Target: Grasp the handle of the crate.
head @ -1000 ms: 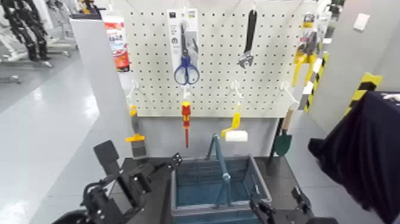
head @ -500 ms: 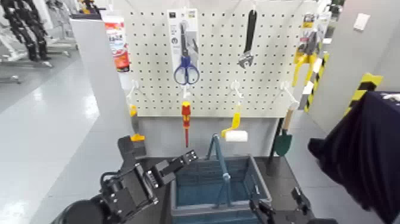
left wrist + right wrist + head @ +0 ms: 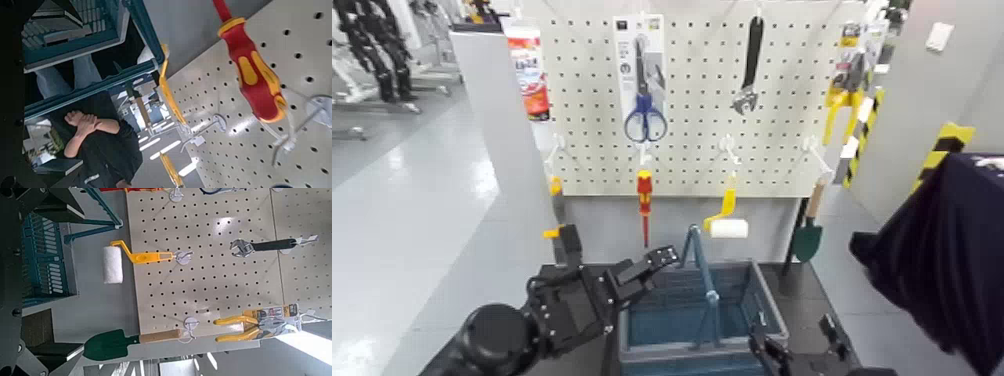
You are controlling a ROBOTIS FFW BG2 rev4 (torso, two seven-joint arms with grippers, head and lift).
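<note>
A: What is seen, biggest first?

B: The pegboard [image 3: 702,95] is set well beyond the left gripper [image 3: 654,264], with tools hung on it. A person in dark clothes [image 3: 947,265] is seen far off to the gripper's right side. Next comes the crate [image 3: 700,312] — blue-grey, slotted, placed just beside the left gripper, on its right and a little below it.

A: And the handle?

B: The handle [image 3: 700,272] is raised upright as a thin hoop across the crate. Its upper part is found just to the right of the left gripper's fingertips, very near them; contact cannot be made out.

A: How is the left gripper held?

B: Its fingers are spread apart, and nothing is gripped between them.

A: The right one?

B: The right gripper [image 3: 800,350] is kept low at the crate's near right corner, well apart from the handle. Its fingers are apart.

A: Smaller things?

B: A paint roller [image 3: 724,222] and a red-and-yellow screwdriver [image 3: 644,203] are hung beyond the left gripper — the screwdriver almost straight above its fingertips.
</note>
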